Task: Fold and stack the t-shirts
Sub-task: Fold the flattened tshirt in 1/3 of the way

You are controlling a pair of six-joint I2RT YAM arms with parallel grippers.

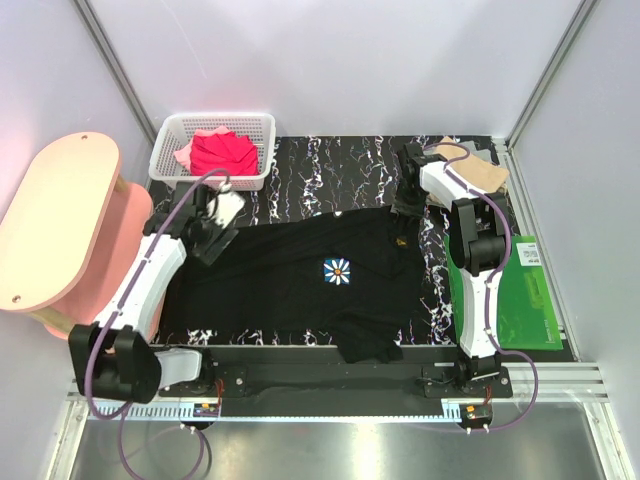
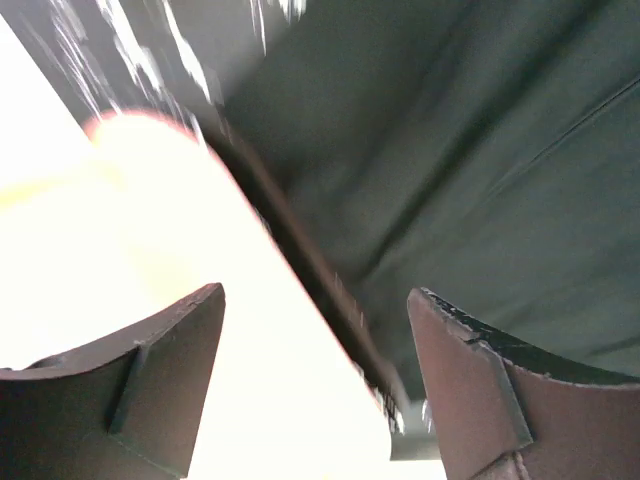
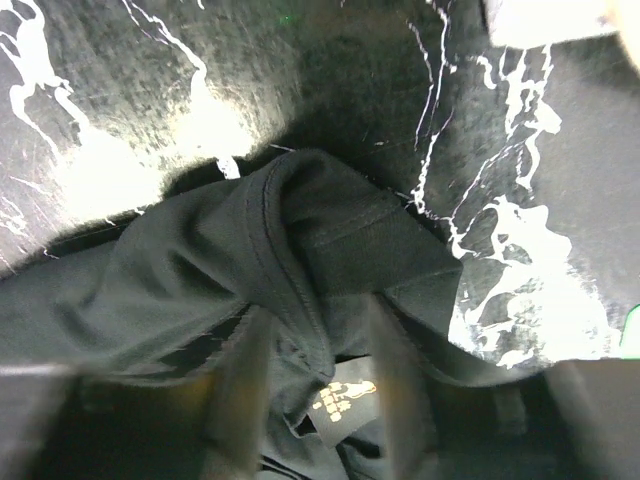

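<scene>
The large black t-shirt (image 1: 290,285) lies spread on the table with its daisy print (image 1: 339,271) facing up. My left gripper (image 1: 212,240) is open and empty at the shirt's back left corner. In the left wrist view (image 2: 315,295) the black cloth (image 2: 480,150) lies beyond the fingers, with none between them. My right gripper (image 1: 408,205) is at the shirt's collar. Its blurred fingers (image 3: 320,310) stand partly apart on either side of the bunched collar and label (image 3: 340,400). Red (image 1: 222,152) and pink (image 1: 184,155) tees are in the basket. A tan tee (image 1: 480,172) lies at the back right.
The white mesh basket (image 1: 205,181) stands at the back left. A green board (image 1: 530,300) lies along the right edge. A pink rounded stool (image 1: 55,220) stands left of the table. The marbled black mat (image 1: 330,165) shows behind the shirt. Walls close in on three sides.
</scene>
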